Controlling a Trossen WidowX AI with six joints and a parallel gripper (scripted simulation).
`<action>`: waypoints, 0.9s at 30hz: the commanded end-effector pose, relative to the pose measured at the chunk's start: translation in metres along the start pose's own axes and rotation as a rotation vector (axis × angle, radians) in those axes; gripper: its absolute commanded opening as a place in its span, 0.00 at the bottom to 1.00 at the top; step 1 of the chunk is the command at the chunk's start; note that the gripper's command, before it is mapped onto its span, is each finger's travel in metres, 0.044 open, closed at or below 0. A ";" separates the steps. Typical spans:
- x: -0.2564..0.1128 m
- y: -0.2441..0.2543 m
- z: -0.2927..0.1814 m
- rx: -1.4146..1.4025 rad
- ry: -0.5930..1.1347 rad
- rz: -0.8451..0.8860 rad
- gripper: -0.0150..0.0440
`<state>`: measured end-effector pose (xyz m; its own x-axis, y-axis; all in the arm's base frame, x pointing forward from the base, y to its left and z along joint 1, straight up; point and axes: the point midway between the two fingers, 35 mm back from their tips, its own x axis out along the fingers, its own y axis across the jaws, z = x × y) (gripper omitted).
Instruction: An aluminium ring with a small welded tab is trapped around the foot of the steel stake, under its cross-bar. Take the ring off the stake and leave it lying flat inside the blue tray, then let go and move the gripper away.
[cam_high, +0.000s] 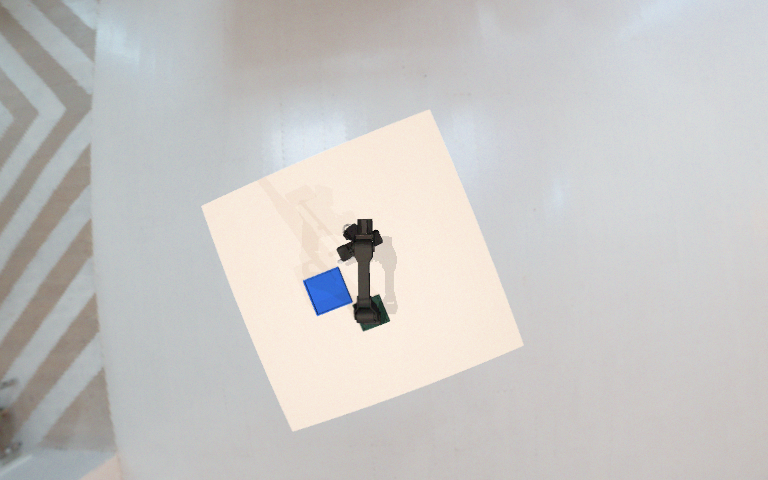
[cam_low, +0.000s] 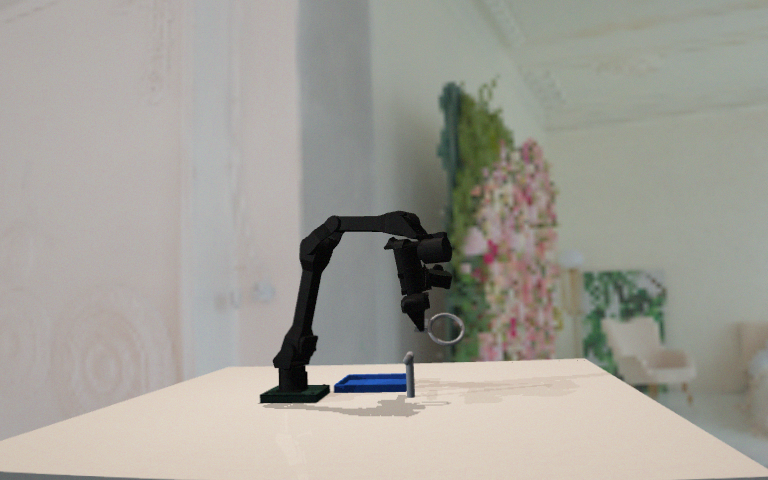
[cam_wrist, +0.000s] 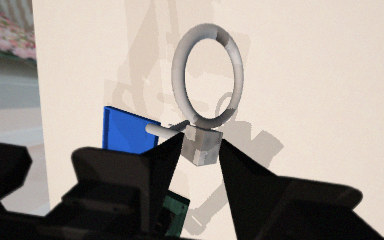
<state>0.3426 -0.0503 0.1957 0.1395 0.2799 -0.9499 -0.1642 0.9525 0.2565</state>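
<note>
Open room above tray (cam_high: 327, 291) (cam_low: 370, 388) (cam_wrist: 126, 131); upright stake (cam_high: 340, 261) (cam_low: 410, 379) (cam_wrist: 161, 131) seemingly near its corner.
</note>
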 end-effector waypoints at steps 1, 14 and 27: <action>-0.003 0.008 -0.001 -0.036 -0.008 -0.015 0.25; -0.001 0.030 -0.006 -0.128 0.000 -0.048 0.25; 0.001 0.052 -0.013 -0.224 0.006 -0.082 0.25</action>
<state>0.3240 -0.0067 0.2020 0.1411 0.2101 -0.9674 -0.3397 0.9282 0.1520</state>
